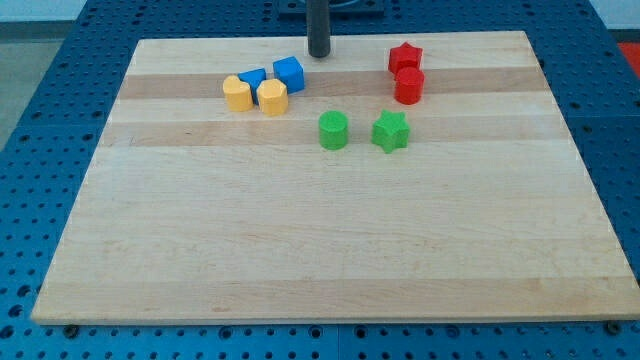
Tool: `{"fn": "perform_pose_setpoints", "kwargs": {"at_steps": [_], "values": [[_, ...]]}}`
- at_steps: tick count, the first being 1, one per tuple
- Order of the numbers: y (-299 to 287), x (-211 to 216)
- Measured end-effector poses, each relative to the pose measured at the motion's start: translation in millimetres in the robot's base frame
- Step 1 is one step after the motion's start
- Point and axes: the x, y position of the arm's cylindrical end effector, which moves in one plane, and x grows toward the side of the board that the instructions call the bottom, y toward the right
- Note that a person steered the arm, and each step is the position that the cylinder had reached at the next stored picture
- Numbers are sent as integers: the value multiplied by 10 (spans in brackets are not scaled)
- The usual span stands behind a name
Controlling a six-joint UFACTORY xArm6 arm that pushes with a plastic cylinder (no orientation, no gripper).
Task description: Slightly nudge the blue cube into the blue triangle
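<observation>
The blue cube (289,72) sits near the top of the wooden board, left of centre. The blue triangle (253,78) lies just to its left, partly hidden behind two yellow blocks, with a narrow gap or light contact between them that I cannot resolve. My tip (319,54) rests on the board just up and to the right of the blue cube, a small gap apart from it.
Two yellow blocks (238,93) (272,97) stand in front of the blue ones. A red star (405,57) and a red cylinder (409,86) are at the top right. A green cylinder (333,130) and a green star (391,130) lie near the middle. The board edge (330,41) runs behind my tip.
</observation>
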Motion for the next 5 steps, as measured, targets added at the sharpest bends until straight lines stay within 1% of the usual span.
{"fn": "perform_pose_setpoints", "kwargs": {"at_steps": [2, 5], "values": [[-82, 175], [-289, 210]]}}
